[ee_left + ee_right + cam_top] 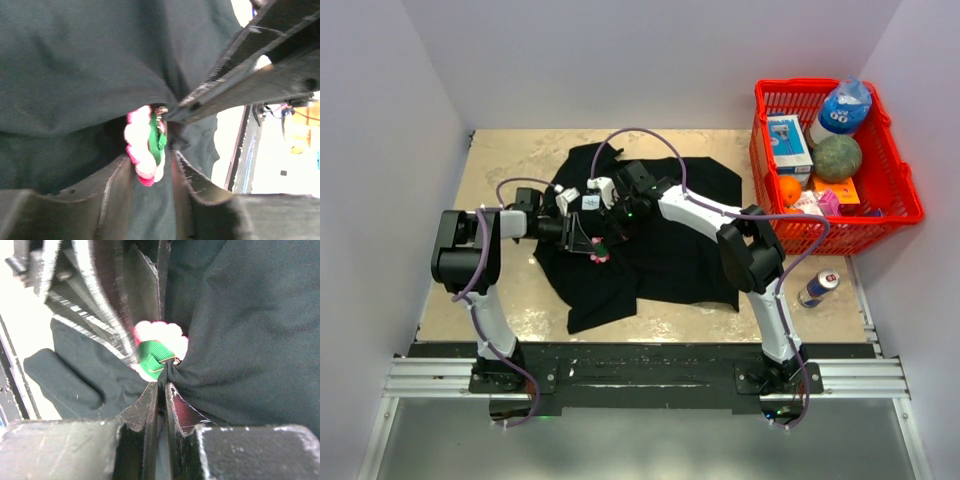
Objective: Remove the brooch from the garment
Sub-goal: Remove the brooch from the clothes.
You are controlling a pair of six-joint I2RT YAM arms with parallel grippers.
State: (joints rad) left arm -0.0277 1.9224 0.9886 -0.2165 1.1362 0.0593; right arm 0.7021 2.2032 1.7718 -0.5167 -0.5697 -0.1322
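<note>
Between fingers of left hand (151, 159), brooch (142, 150) on garment (75, 60)

We count one black shirt (670, 262), one beaded brooch (601, 256), one red basket (865, 236) at two o'clock, one green ball (837, 157), one drink can (818, 288).

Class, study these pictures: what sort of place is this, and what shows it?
Probably a robot test cell in a lab: plain white panel walls box in the beige table, two robot arms are bolted to a metal rail, and a red plastic basket holds assorted props.
</note>
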